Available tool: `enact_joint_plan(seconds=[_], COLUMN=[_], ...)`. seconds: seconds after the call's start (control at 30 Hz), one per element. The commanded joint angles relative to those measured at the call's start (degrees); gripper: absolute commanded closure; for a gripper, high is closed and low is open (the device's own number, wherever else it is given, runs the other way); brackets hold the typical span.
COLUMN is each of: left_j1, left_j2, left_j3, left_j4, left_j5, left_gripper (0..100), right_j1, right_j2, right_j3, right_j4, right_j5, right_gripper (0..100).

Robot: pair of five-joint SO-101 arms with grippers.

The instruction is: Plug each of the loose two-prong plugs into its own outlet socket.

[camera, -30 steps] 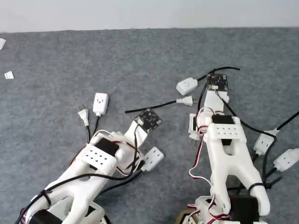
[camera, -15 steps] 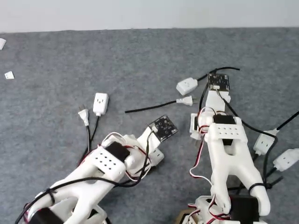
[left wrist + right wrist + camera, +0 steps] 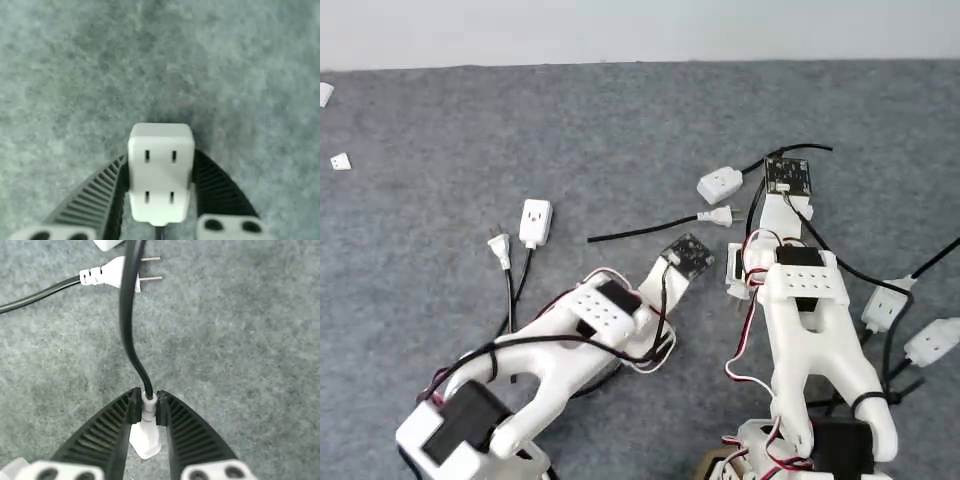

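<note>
A white outlet socket (image 3: 161,180) with two pairs of slots sits between the black fingers of my left gripper (image 3: 160,157), which is shut on its sides just above the grey carpet. In the high view the left arm (image 3: 600,310) covers that socket. My right gripper (image 3: 147,395) is shut on a white plug (image 3: 145,440) where its black cord (image 3: 127,315) enters; this plug (image 3: 732,268) sits beside the right arm. Just beyond it lie a loose two-prong plug (image 3: 112,274) and a free socket (image 3: 720,184). Another plug (image 3: 499,247) and socket (image 3: 534,222) lie at the left.
Two more white sockets (image 3: 885,300) (image 3: 932,340) with black cords lie to the right of the right arm. Small white scraps (image 3: 339,160) lie at the far left edge. The carpet at the back is bare.
The left arm has swung to the right and forward over the socket that lay beside it, and now covers it. The right arm and its plug have not moved.
</note>
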Motion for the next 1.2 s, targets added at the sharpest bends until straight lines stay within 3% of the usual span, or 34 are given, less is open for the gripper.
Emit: enact_joint_plan(seconds=[0.0,0.23,0.6,0.77,0.93,1.07,1.17], left_j1=[-0.4,-1.7,-17.1,-17.6,-19.9,-22.6,-22.7], left_j2=[0.4,0.4,1.1,6.9,19.1,22.3,22.5], left_j3=[-3.4,-5.9,-13.2,-14.8,-25.5,-32.3,-32.5], left_j4=[1.2,4.3,5.6,3.5,9.0,12.1,12.2], left_j5=[4.0,16.4,35.2,35.4,34.8,24.5,24.1], left_gripper=[98,99,99,99,99,98,94], right_j1=[0.4,0.4,0.0,-0.4,-1.6,-1.8,-1.8], right_j2=[-0.1,-0.1,-0.1,-0.1,-0.1,-0.1,-0.1], right_j3=[-3.3,-3.3,-3.2,-3.1,-3.1,-3.2,-3.2], right_j4=[-0.8,-0.9,-0.7,-0.4,1.0,1.0,0.9], right_j5=[0.7,0.7,0.7,0.7,0.8,0.8,0.8], right_gripper=[99.1,99.1,99.1,99.1,99.1,99.1,99.1])
